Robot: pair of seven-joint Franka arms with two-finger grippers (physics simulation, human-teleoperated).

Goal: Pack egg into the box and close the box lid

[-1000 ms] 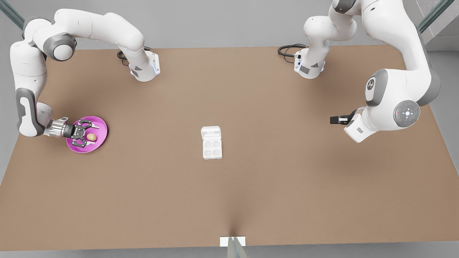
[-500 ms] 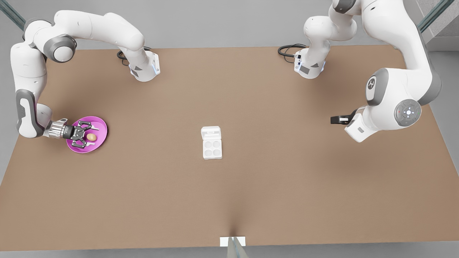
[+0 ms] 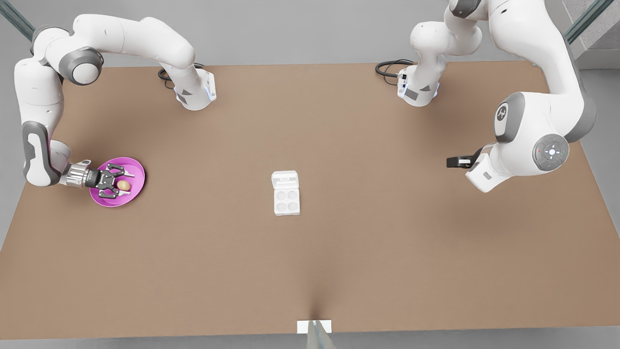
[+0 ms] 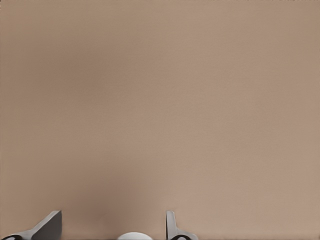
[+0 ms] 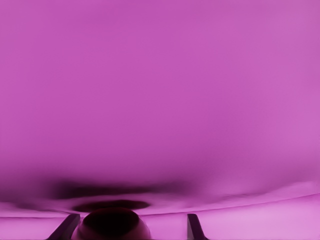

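The tan egg (image 3: 124,185) lies on the round pink plate (image 3: 135,169) at the front view's left. My right gripper (image 3: 121,184) is low over that plate, open, with a finger on either side of the egg. Seen from the right wrist, the egg (image 5: 111,225) is a dark dome between the fingertips (image 5: 65,229), on the plate (image 5: 160,100). The white box (image 3: 286,201) sits mid-table, its four hollows bare and its lid (image 3: 285,180) folded open behind it. My left gripper (image 3: 454,162) waits open far to the front view's right, above bare table (image 4: 160,100).
The brown table (image 3: 310,271) spreads wide between plate and box. Both arm bases (image 3: 196,94) stand at the far edge, with black cables beside them. A small white tab (image 3: 314,326) marks the near edge.
My right gripper has sunk lower onto the plate around the egg. The left arm has hardly shifted. Egg and box have stayed put.
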